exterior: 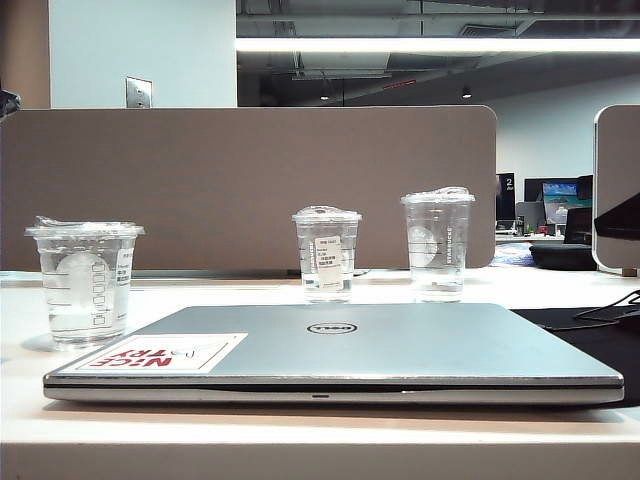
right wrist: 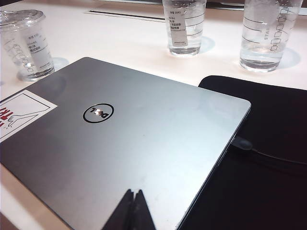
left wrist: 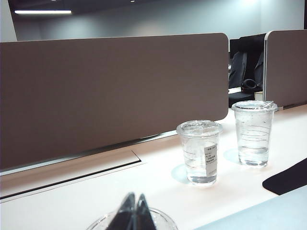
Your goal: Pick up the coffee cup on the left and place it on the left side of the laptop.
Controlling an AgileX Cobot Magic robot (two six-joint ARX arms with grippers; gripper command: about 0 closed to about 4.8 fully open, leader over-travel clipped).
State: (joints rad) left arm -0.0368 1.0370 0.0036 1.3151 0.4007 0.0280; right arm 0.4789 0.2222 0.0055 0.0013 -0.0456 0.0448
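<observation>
A: Biggest stuff first?
B: White table (exterior: 300,440), brown partition (exterior: 250,180) along its far edge. Closed silver laptop (exterior: 340,350) lies flat near the front, white sticker (exterior: 165,353) on its near left corner, round logo (exterior: 332,328) mid lid. Black sleeve (right wrist: 259,158) lies on the right, partly under the laptop, thin cable (right wrist: 276,157) running over it

A: Cups?
B: Three clear ones. The coffee cup (exterior: 85,283), squat with a flat crinkled lid, stands upright on the table just left of the laptop's far left corner, a gap between them. Dome-lidded cup (exterior: 326,254) with a white label stands behind the laptop at middle. Tallest cup (exterior: 438,245) is to its right, also behind the laptop

A: Claws?
B: Left gripper (left wrist: 135,214) has its dark fingers nearly closed, nothing seen between them, and it hangs over the clear lid of the coffee cup (left wrist: 129,223); cannot tell if it touches. Right gripper (right wrist: 133,211) is closed, empty, above the laptop's near right part. Both show in part at the edges of the exterior view
</observation>
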